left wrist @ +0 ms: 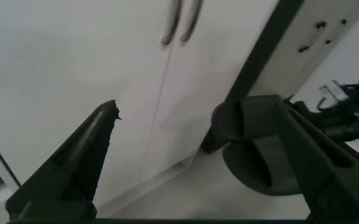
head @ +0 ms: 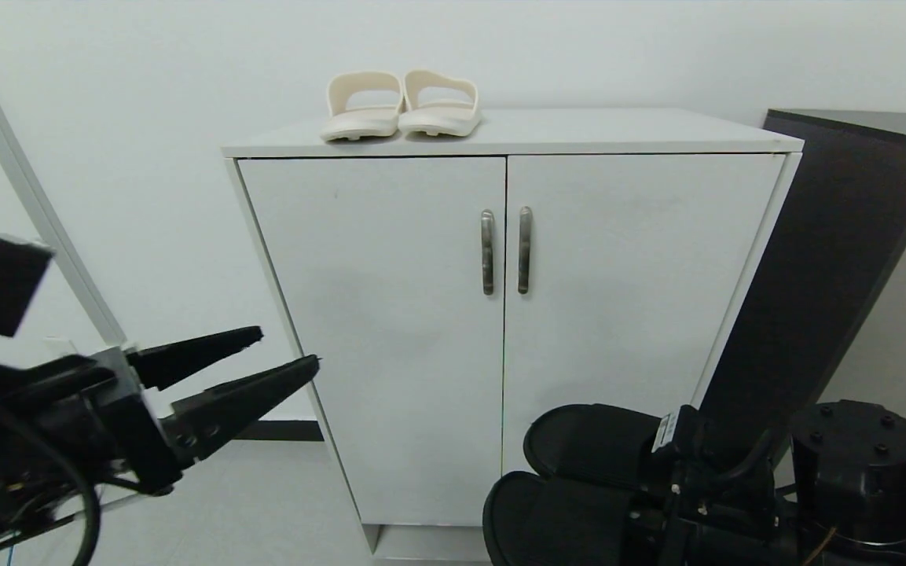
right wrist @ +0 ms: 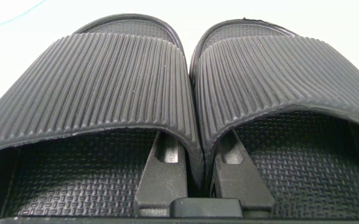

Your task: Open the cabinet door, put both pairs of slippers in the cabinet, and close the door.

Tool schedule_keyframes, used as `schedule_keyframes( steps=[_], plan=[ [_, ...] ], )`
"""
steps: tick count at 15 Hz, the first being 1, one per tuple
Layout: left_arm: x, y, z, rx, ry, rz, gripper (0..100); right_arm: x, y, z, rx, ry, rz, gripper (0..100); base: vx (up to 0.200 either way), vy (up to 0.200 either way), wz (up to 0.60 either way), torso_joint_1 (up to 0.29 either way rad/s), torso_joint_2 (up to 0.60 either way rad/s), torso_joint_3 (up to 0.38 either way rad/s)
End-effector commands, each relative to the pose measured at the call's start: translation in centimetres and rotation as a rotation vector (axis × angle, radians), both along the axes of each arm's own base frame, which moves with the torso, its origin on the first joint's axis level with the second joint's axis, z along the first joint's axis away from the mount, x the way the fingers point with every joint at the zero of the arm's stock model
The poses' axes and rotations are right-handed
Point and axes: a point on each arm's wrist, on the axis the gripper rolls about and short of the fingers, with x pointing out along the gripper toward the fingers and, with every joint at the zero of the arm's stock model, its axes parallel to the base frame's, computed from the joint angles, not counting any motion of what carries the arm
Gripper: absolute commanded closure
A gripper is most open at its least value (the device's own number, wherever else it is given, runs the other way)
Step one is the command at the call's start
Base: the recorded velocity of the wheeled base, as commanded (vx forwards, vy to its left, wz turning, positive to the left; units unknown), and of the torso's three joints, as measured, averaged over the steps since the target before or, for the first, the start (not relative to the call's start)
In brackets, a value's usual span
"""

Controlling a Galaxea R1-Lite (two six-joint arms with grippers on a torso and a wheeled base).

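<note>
Against a plain white wall the cabinet (head: 390, 314) is standing with both doors shut, so the white slippers (head: 400, 106) are sitting on its top and the black slippers (head: 578, 452) are hanging low before the right door. The right jaws are pinching that pair's touching inner walls together, nearly closed. The left jaws are gaping wide, holding nothing, low beside the left door, probably kept free for the handles (head: 487, 251).

Cabinet (head: 618, 130): white, two doors (head: 390, 338), both shut; metal handles (head: 487, 251) paired at centre; cream slippers (head: 401, 106): side by side on cabinet top; black slippers (head: 578, 472): ribbed straps, pinched together by right gripper (right wrist: 198, 180), low before right-hand door.
</note>
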Motion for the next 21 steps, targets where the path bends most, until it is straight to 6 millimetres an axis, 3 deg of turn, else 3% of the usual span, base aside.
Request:
schedule_keyframes(
  steps=[1, 7, 11, 15, 21],
  plan=[
    [2.4, -1.9, 0.0, 0.014, 0.042, -0.055, 0, 0.0, 0.0, 0.0, -0.002, 0.001, 0.001, 100, 0.0, 0.0, 0.0, 0.0, 0.0, 0.0],
    [5.3, -6.1, 1.8, 0.009, 0.022, -0.152, 0, 0.0, 0.0, -0.1, -0.004, 0.0, 0.0, 100, 0.0, 0.0, 0.0, 0.0, 0.0, 0.0],
    [8.3, -10.2, 2.2, 0.013, 0.023, -0.178, 0, -0.1, -0.2, -0.1, -0.005, 0.002, -0.004, 100, 0.0, 0.0, 0.0, 0.0, 0.0, 0.0],
    [12.6, -13.9, 1.8, 0.007, 0.038, -0.281, 0, -0.3, -0.3, -0.3, -0.012, 0.01, -0.004, 100, 0.0, 0.0, 0.0, 0.0, 0.0, 0.0],
    [15.8, -16.0, 3.2, -0.167, 0.152, -0.441, 0, -0.4, -0.4, -0.7, -0.022, 0.021, -0.002, 100, 0.0, 0.0, 0.0, 0.0, 0.0, 0.0]
  ],
)
